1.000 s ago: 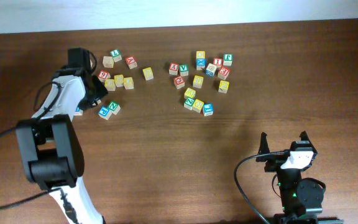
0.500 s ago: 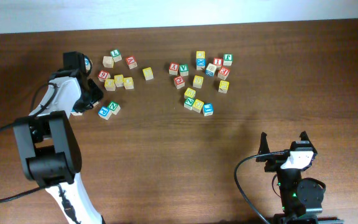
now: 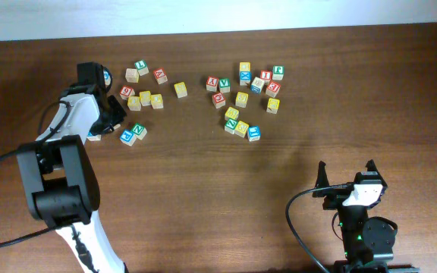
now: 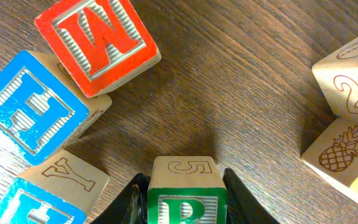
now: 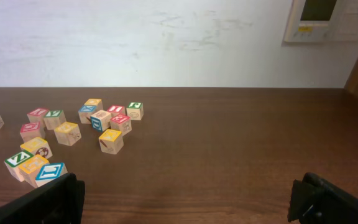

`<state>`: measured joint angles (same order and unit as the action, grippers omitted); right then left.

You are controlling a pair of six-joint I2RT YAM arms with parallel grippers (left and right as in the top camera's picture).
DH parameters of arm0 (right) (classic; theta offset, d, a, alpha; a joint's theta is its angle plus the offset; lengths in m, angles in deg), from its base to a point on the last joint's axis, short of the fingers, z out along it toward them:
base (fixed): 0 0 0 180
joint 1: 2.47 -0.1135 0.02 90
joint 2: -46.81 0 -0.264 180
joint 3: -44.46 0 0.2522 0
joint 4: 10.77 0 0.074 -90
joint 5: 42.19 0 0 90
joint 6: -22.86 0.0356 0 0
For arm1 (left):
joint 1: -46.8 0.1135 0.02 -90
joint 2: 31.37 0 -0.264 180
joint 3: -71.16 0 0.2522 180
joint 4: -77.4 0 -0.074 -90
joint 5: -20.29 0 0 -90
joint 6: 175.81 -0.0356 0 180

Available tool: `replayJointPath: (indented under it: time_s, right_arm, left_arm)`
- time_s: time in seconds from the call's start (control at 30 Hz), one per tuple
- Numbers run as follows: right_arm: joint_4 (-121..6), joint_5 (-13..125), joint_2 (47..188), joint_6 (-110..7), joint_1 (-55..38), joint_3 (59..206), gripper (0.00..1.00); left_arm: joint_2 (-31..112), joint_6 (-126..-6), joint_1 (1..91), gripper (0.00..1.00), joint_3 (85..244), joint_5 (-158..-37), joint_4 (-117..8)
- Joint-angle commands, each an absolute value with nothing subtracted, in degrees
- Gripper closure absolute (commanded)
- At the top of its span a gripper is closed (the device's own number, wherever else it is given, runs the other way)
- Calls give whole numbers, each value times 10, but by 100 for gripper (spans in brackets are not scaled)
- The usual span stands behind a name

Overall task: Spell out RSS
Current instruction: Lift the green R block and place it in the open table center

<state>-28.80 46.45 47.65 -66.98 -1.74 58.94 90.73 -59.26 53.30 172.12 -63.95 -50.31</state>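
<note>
Left gripper (image 4: 185, 202) has the green R cube between its fingers — red cube (image 4: 95, 40) and 2-cube (image 4: 347, 81) flank it.

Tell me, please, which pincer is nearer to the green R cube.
Left. The left pincer has its fingers on either side of the green R cube, gripping it. The right pincer is open at the table's near right corner, well away from the blocks.

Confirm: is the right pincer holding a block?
No, the right pincer stands open with nothing between its fingers.
</note>
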Motion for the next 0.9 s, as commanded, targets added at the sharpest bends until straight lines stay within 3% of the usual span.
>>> replayJointPath:
  time_s: [0.0,0.57,0.87]
  right_arm:
    - [-292,468,472,-669,-21,585,2]
    - [-292,468,472,-669,-21,585,2]
    - [-292,468,472,-669,-21,585,2]
  left_arm:
    - [910,-602,535,73,1722,-646,-500]
    - [662,-602,527,77,1732,-770,-463]
    - [632,-607,429,77,1731,-815,-368]
